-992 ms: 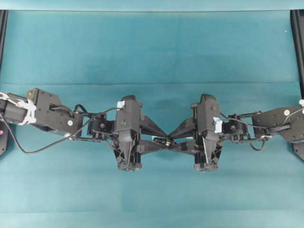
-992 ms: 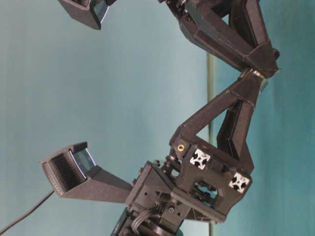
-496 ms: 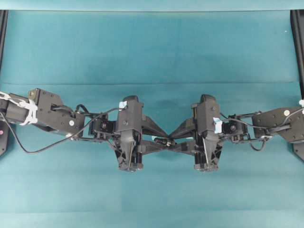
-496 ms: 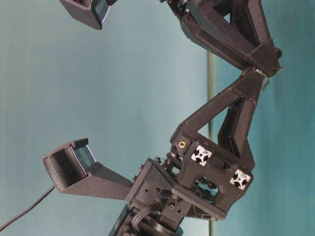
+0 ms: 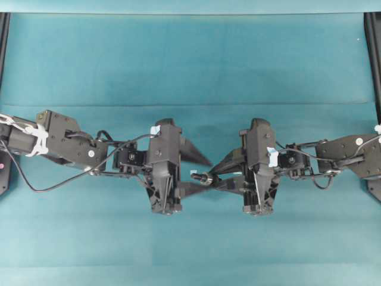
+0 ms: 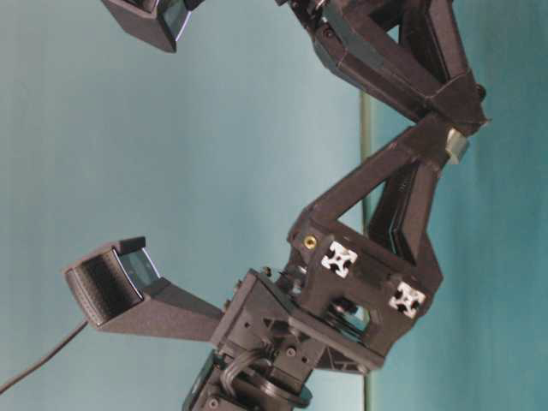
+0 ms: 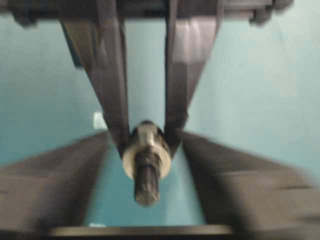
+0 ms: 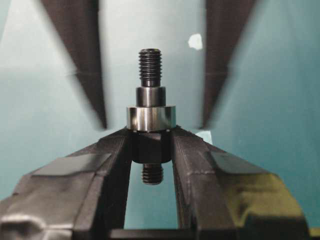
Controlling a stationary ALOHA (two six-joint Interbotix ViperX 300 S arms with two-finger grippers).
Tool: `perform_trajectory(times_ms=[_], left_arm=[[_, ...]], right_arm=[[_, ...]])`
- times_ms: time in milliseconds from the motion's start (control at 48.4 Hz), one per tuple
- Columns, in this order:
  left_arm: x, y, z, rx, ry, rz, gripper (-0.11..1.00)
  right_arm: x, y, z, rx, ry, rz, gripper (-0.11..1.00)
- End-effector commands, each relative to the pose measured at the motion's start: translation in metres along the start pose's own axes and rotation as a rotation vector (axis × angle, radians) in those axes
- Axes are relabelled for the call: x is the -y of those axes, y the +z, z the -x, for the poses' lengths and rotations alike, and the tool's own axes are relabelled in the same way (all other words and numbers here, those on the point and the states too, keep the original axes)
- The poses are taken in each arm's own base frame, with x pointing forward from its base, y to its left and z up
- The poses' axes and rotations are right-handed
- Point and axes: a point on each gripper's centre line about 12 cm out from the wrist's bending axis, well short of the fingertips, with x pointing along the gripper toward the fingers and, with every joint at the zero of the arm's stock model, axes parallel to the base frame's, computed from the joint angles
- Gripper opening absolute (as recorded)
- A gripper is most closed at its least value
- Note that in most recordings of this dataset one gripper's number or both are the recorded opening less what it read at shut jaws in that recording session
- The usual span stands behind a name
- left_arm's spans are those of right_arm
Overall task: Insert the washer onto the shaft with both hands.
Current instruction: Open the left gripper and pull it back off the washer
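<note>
The shaft (image 8: 150, 145), a dark stepped rod with threaded ends, is clamped by its thick collar in my right gripper (image 8: 151, 135), which is shut on it. The washer (image 8: 150, 118), a silvery ring, sits on the shaft just above the right fingertips. In the overhead view the shaft (image 5: 202, 177) points left from the right gripper (image 5: 213, 177) into the gap of my left gripper (image 5: 208, 175). The left gripper is open, and its fingers stand apart on either side of the shaft without touching it. The left wrist view is blurred; the washer (image 7: 147, 157) rings the shaft (image 7: 146, 182) there.
Teal cloth (image 5: 190, 59) covers the table under both arms. Black frame rails (image 5: 372, 59) run along the left and right edges. A small pale tape scrap (image 8: 195, 41) lies on the cloth below the grippers. Both grippers hang above the table.
My left gripper's fingers have sprung apart and let go of the washer, which stays on the shaft. The right gripper and the shaft have not moved.
</note>
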Motion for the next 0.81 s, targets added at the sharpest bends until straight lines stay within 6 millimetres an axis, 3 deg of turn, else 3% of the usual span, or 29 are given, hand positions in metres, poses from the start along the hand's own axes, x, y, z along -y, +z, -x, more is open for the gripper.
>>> perform_trajectory(times_ms=[0,434,786], left_arm=[[0.000,0.011,0.000,0.032,-0.001,0.000,0.87],[-0.003,0.015,0.011,-0.014,0.011,0.002,0.89],[-0.002,0.013,0.052,-0.072,0.016,-0.005,0.89]], right_arm=[[-0.002,0.008,0.000,0.026,0.005,-0.002,0.00],[-0.002,0.008,0.000,0.025,0.006,-0.001,0.00],[-0.002,0.005,0.000,0.007,0.004,0.000,0.00]])
